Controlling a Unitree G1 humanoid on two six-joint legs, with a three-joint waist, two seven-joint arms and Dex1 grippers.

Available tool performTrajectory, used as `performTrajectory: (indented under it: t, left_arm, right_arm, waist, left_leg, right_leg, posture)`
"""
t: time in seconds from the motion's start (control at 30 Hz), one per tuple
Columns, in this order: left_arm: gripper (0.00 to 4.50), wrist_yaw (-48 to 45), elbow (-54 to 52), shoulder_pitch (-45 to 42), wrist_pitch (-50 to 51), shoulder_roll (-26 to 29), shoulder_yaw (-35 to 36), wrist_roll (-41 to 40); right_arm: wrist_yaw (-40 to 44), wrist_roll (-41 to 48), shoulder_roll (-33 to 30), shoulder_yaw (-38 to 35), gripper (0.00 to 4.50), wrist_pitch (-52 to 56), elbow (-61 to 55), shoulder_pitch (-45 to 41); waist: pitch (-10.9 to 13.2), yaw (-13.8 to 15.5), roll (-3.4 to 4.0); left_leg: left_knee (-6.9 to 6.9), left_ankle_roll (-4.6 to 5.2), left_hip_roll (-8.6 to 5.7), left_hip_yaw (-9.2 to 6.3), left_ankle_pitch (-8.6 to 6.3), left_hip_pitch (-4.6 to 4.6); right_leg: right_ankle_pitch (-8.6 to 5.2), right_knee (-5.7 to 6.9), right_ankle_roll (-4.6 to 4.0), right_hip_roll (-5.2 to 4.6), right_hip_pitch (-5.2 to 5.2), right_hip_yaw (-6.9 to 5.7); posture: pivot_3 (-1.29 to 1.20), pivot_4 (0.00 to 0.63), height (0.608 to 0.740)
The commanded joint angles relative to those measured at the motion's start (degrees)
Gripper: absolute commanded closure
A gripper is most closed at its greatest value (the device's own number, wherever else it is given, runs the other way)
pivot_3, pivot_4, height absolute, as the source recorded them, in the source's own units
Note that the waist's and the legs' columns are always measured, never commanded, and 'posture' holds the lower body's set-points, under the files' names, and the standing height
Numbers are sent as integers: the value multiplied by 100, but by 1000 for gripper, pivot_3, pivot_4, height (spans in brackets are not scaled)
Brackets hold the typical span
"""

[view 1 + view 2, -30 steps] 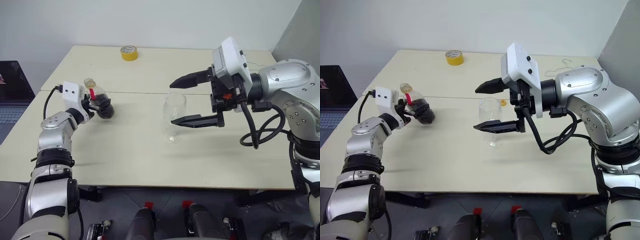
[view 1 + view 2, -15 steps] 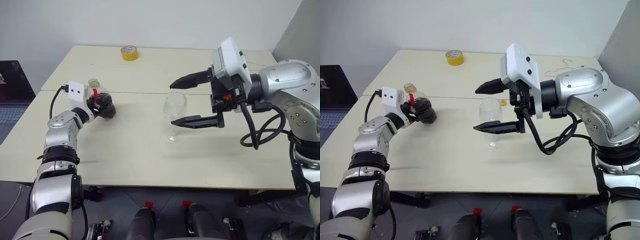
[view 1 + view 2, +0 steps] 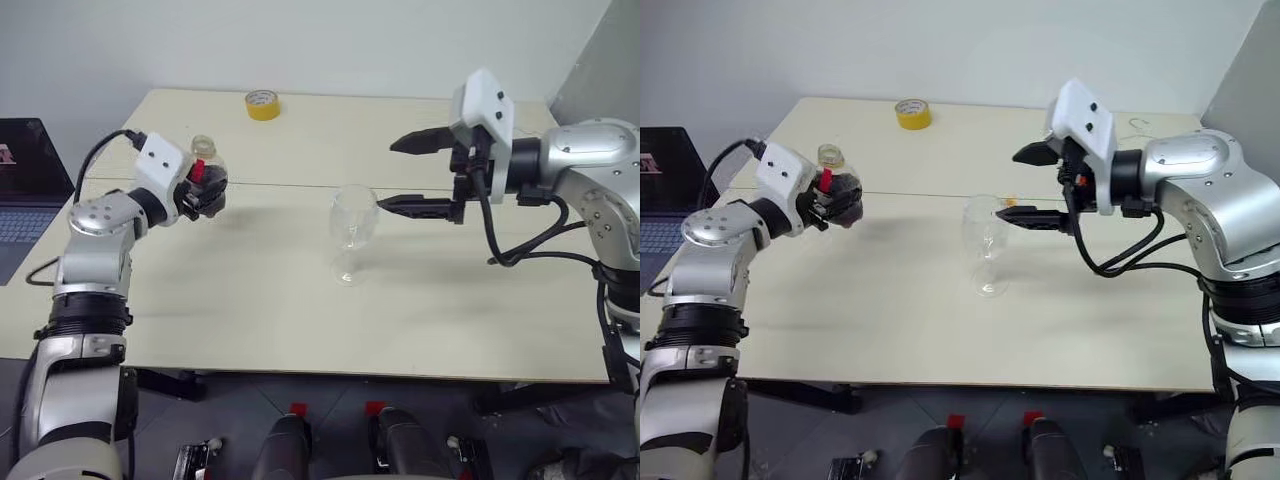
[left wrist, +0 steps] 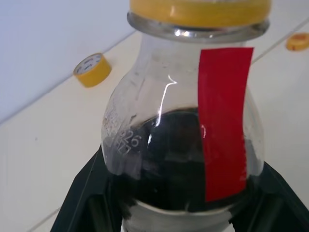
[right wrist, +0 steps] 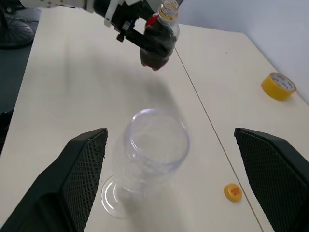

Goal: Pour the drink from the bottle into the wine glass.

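Note:
My left gripper [image 3: 204,192] is shut on the bottle [image 3: 206,172], holding it nearly upright above the left part of the table. The bottle [image 4: 183,125] is clear and bulbous, with a red strip and a yellow band at the neck. The dark drink [image 4: 169,150] fills its lower body. My black fingers [image 4: 82,198] clasp it from both sides. The wine glass [image 3: 351,222] stands upright and empty at mid-table. My right gripper [image 3: 390,176] hangs open just right of the glass, its lower fingertip near the bowl. The glass [image 5: 154,145] lies ahead between the fingers.
A yellow tape roll [image 3: 263,104] sits at the table's far edge. A small yellow cap [image 5: 233,192] lies on the table behind the glass. A laptop [image 3: 20,185] stands off the table's left side. The table [image 3: 250,320] is made of two joined boards.
My left arm has lifted the bottle off the table, tipped it slightly and carried it a little right. The right gripper has drawn back rightward, so the glass no longer stands between its fingers.

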Motion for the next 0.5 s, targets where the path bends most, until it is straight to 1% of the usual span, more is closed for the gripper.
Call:
performTrajectory:
  t: [0.03, 0.13, 0.2, 0.27, 0.4, 0.5]
  left_arm:
    - [1964, -180, -461, -537, -460, 212, -227, 334]
    - [1964, -317, -476, -916, -667, 150, -451, 508]
    - [1964, -340, -364, -1214, -868, 77, -599, 649]
    - [1964, -359, -172, -1518, -1038, -72, -734, 741]
    - [1964, -299, 416, -2002, -1690, -250, -1135, 1202]
    - [1964, -322, 727, -2266, -1964, -412, -1243, 1309]
  right_arm:
    - [164, 1, -283, -499, 0, -290, 49, 197]
    - [246, 50, -450, -701, 0, -375, 42, 436]
    - [202, 97, -455, -799, 0, -353, 9, 524]
    - [152, 124, -440, -887, 0, -333, -30, 632]
    - [22, 207, -303, -935, 0, -243, -197, 727]
    - [-53, 262, -234, -929, 0, -182, -305, 749]
  waist:
    - [1, 4, -1]
    - [3, 4, -4]
    - [4, -4, -4]
    - [5, -8, -4]
    - [5, -42, -3]
    - [6, -51, -3]
  left_leg:
    - [1, 0, 0, -1, 0, -1]
    - [2, 0, -1, -2, 0, -4]
    - [2, 0, -1, 2, 0, -4]
    - [2, 0, -5, 3, 0, -4]
    - [2, 0, -9, 8, 0, 0]
    - [1, 0, -9, 18, 0, 5]
  right_leg:
    - [0, 0, 0, 0, 0, -1]
    - [0, -2, 1, 1, 0, -2]
    - [0, -1, 1, 1, -1, 2]
    - [0, -1, 1, 5, -2, 2]
    - [-1, 1, 1, 15, -2, 7]
    - [-1, 7, 1, 26, -5, 13]
  posture:
    - [0, 150, 740]
    - [0, 150, 740]
    - [0, 150, 740]
    - [0, 150, 740]
    - [0, 150, 740]
    - [0, 150, 740]
